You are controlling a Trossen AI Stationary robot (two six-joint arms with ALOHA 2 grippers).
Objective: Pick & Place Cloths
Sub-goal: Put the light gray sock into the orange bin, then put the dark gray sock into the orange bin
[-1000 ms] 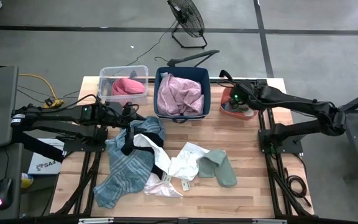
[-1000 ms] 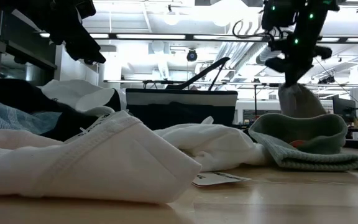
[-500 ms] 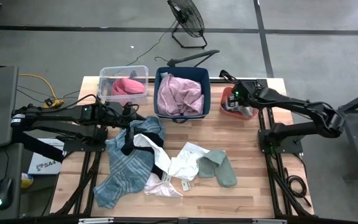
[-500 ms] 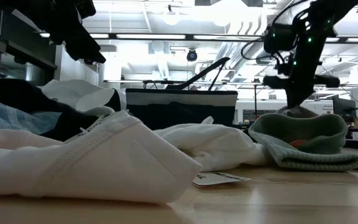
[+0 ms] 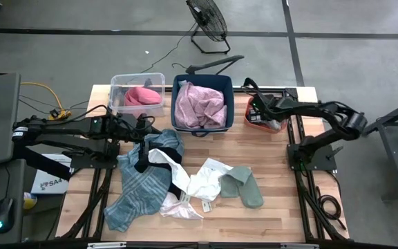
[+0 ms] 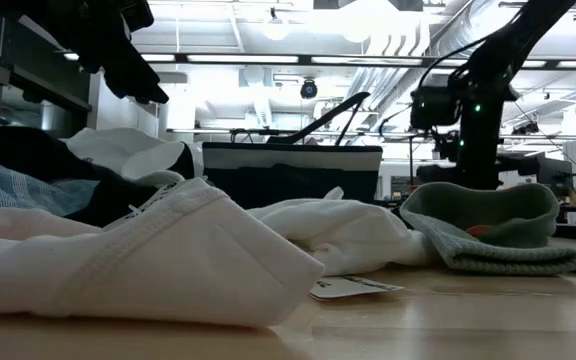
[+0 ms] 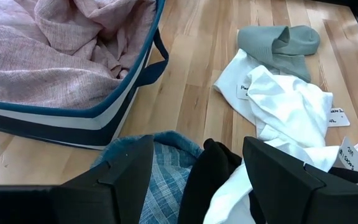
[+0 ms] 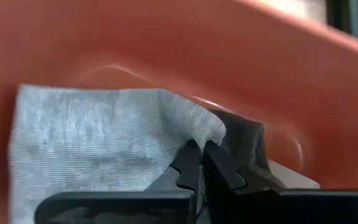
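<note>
My right gripper (image 8: 201, 157) is down inside the orange-red bin (image 5: 251, 121) at the table's far right, shut on a light grey cloth (image 8: 98, 143). My left gripper (image 7: 197, 171) hangs open over the far end of the teal-blue plaid cloth (image 5: 140, 183), beside the blue basket (image 5: 176, 123) that holds the mauve-pink cloth (image 5: 200, 104). White cloths with black trim (image 5: 200, 181) and grey-green ones (image 5: 244, 185) lie on the table's middle. My right gripper pinches a raised fold of the light grey cloth (image 8: 190, 134) between its two fingertips. The cloth lies slack against the bin's orange-red wall (image 8: 166, 50) and floor. One layer or several, I cannot tell.
A clear tub (image 5: 116, 86) with a pink-red cloth (image 5: 142, 95) stands left of the blue basket. A small white paper tag (image 5: 205, 207) lies near the white cloths. Bare wood shows along the table's near edge and right side (image 5: 289, 200).
My right gripper has gone down into the orange-red bin, and its arm has bent at the elbow. The grey cloth, which hung below the fingers above the bin, has sunk out of the low view into the bin.
</note>
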